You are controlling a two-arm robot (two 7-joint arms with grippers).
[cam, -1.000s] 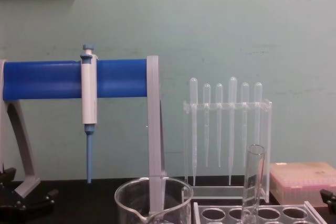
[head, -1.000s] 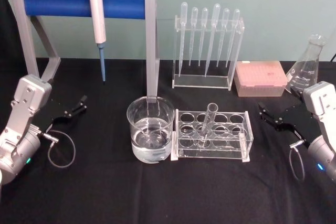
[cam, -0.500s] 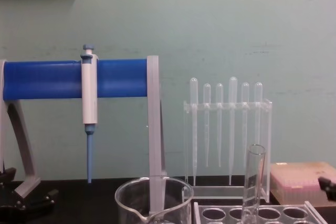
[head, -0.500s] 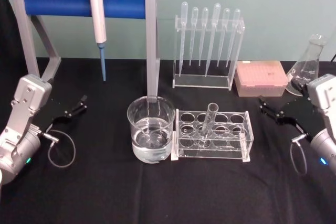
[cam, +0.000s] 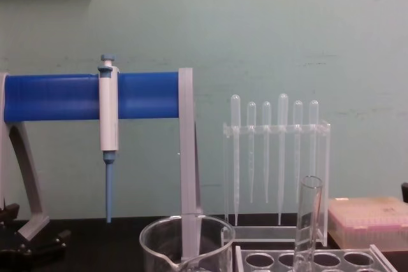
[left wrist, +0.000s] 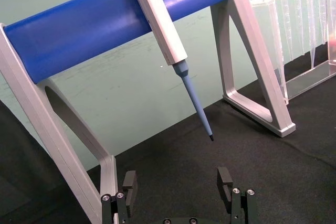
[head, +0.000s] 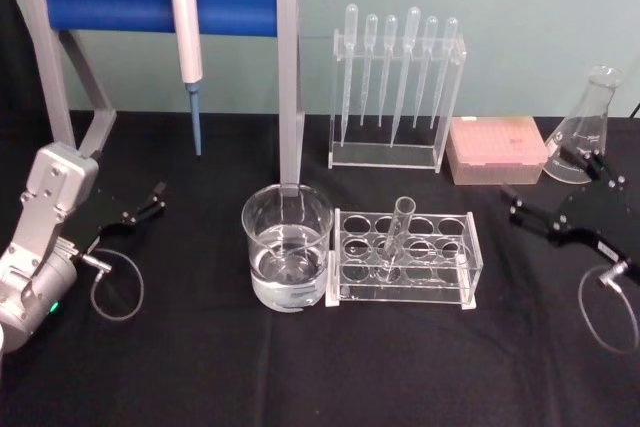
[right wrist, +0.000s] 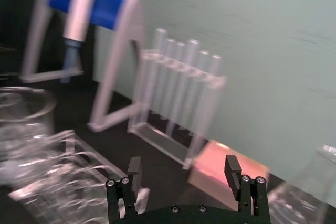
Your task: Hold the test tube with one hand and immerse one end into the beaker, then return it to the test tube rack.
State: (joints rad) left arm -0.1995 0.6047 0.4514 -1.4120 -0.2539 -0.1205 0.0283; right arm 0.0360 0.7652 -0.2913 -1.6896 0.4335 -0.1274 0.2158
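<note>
Long clear glass test tube (head: 399, 225) leans in clear holed rack (head: 470, 265), just right of wide glass beaker (head: 262, 237) holding water. Left gripper (left wrist: 177, 178) at left, jaws spread. Right gripper (right wrist: 184, 165) at right, jaws spread.

The test tube (head: 396, 235) (cam: 307, 221), clear glass with a plain open rim, stands rim-up in a middle hole of the clear test tube rack (head: 470, 269), leaning slightly. The beaker (head: 252, 247) (cam: 148, 235), wide clear glass, stands upright on the black tabletop (head: 300, 367) just beside the rack's left end, holding clear liquid in its lower part.
</note>
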